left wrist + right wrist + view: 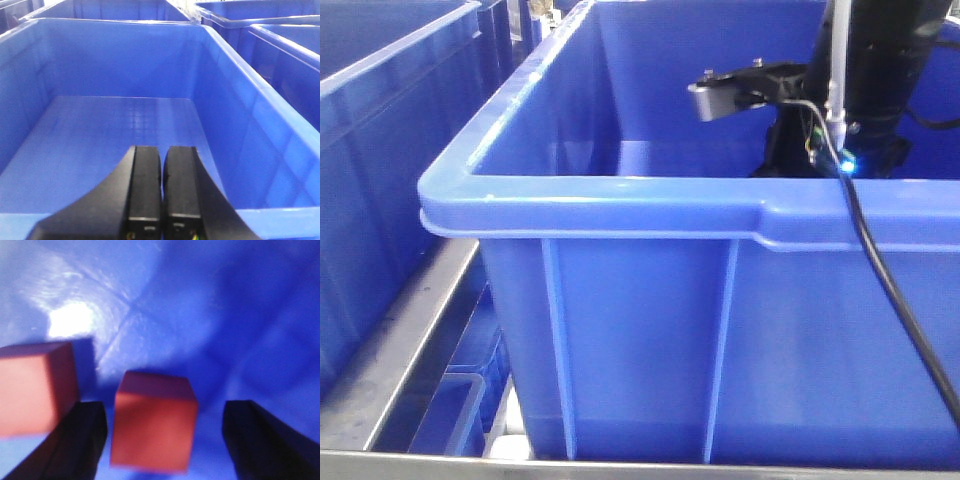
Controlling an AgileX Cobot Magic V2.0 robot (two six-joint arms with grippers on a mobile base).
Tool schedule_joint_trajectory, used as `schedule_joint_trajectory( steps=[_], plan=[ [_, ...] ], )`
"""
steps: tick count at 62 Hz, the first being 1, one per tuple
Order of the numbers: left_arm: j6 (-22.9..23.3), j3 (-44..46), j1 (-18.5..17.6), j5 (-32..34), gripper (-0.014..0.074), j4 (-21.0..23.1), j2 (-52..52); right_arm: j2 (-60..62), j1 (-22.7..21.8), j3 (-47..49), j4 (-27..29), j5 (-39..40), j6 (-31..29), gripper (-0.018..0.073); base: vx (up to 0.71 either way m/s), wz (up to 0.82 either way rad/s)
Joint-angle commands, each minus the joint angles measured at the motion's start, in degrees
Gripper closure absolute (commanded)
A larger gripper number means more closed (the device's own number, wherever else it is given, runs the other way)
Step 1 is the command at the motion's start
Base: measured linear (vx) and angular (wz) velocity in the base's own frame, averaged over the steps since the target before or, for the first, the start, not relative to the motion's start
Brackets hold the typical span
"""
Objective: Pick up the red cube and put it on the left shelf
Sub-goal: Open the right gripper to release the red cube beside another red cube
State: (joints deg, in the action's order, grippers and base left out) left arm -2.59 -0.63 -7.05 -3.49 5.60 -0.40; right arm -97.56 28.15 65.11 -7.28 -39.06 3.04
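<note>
Front view, nearest: a grey steel rail of the shelf runs below and to the left of a large blue crate. The crate is smooth moulded plastic with a thick rounded rim and vertical ribs down its outer wall. A black cable hangs over the rim at the right. Behind it the right arm, black with a small blue light, reaches down into the crate. More blue crates stand at the left.

Right wrist view: the right gripper stands wide open, with a dark finger at the left and another at the right. The red cube, plain-faced and square-edged, sits between them on the glossy blue floor; the blur hides whether either finger touches it. A second red block lies just beside the left finger, partly cut off by the frame edge. A bright glare spot marks the floor beyond it.

Left wrist view: the left gripper has its two black fingers pressed nearly together, holding nothing. It hangs above a blue crate whose floor bears a faint grid texture. Further crates stand close behind and to the right.
</note>
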Motion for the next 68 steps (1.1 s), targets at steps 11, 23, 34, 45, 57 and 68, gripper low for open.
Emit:
schedule_joint_trajectory(
  steps=[11, 23, 34, 45, 57, 68],
  plan=[
    [0.31, -1.36, -0.42, 3.96, 0.0495, 0.2, -0.83, 14.91, -0.3, 1.06, 0.15, 1.12, -0.36, 0.0031, 0.0, 0.0],
    [0.31, -1.36, -0.42, 3.96, 0.0495, 0.2, -0.83, 27.16, -0.3, -3.44, 0.17, 1.62, -0.36, 0.0258, 0.0, 0.0],
    [0.31, -1.36, -0.42, 3.96, 0.0495, 0.2, -0.83, 41.01, -0.3, -10.59, 0.24, 3.15, -0.36, 0.048, 0.0, 0.0],
    [0.31, -1.36, -0.42, 3.96, 0.0496, 0.2, -0.83, 54.86, -0.3, -18.66, 0.24, 5.87, -0.36, 0.0511, 0.0, 0.0],
    [0.31, -1.36, -0.42, 3.96, 0.0495, 0.2, -0.83, 71.12, -0.3, -29.32, 0.24, 8.13, -0.36, 0.0511, 0.0, 0.0],
    [0.31, -1.36, -0.42, 3.96, 0.0496, 0.2, -0.83, 81.83, -0.3, -36.58, 0.29, 8.53, -0.36, 0.0511, 0.0, 0.0]
  ],
)
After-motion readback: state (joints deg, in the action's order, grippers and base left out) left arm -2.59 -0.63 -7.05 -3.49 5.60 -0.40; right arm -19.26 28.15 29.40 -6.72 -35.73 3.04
